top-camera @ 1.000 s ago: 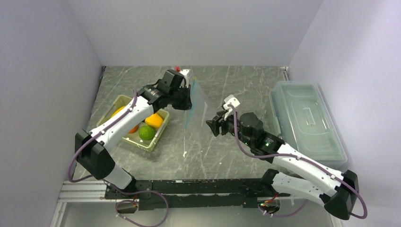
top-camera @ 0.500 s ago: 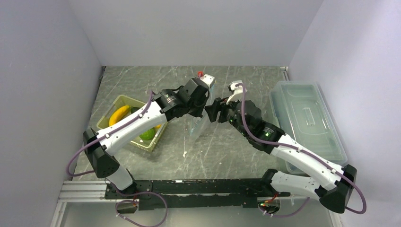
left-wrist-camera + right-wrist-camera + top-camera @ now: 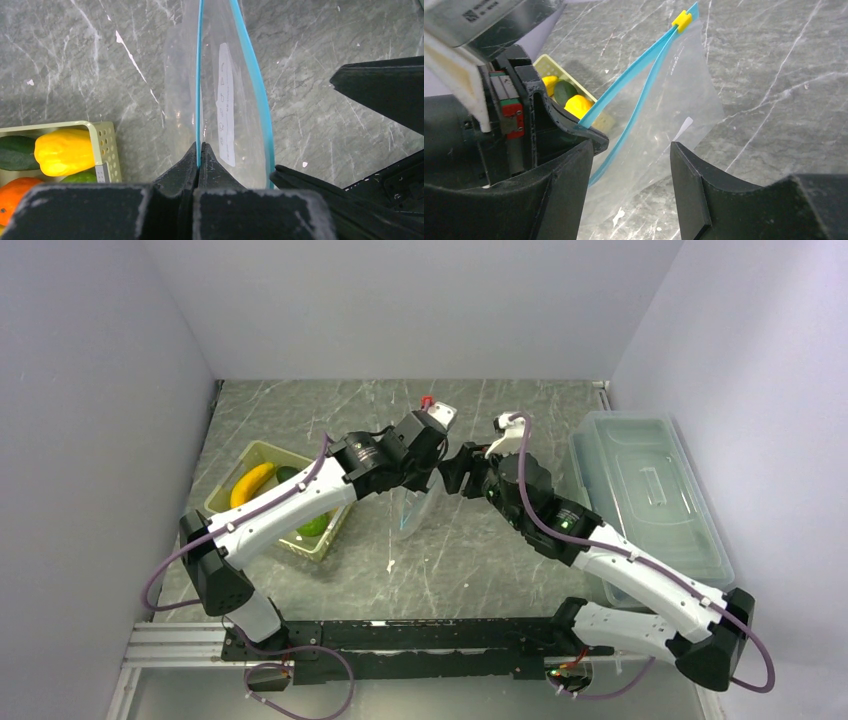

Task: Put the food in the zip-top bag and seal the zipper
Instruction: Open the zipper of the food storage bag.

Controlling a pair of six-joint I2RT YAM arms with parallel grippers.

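My left gripper (image 3: pixel 200 150) is shut on one lip of the zipper (image 3: pixel 199 75), and the clear zip-top bag (image 3: pixel 220 100) hangs from it above the table with its mouth parted. The other blue lip (image 3: pixel 634 95) runs from a yellow slider (image 3: pixel 682 19) down toward my right gripper (image 3: pixel 629 185). That gripper is open, with bag film between its fingers (image 3: pixel 689 185) but not pinched. From above, both grippers (image 3: pixel 428 468) (image 3: pixel 455 475) meet at the table's middle over the bag (image 3: pixel 412 512). The food (image 3: pixel 65 150) lies in the basket (image 3: pixel 228 487).
The pale perforated basket (image 3: pixel 107 150) stands left of the bag with a banana (image 3: pixel 250 483), a yellow pepper, a green piece (image 3: pixel 15 152) and an orange one (image 3: pixel 15 192). A large clear lidded box (image 3: pixel 645 495) sits at the right wall.
The left arm turned and rose slightly, holding the bag near the table's middle. The right gripper moved up until its open fingers reached the bag.
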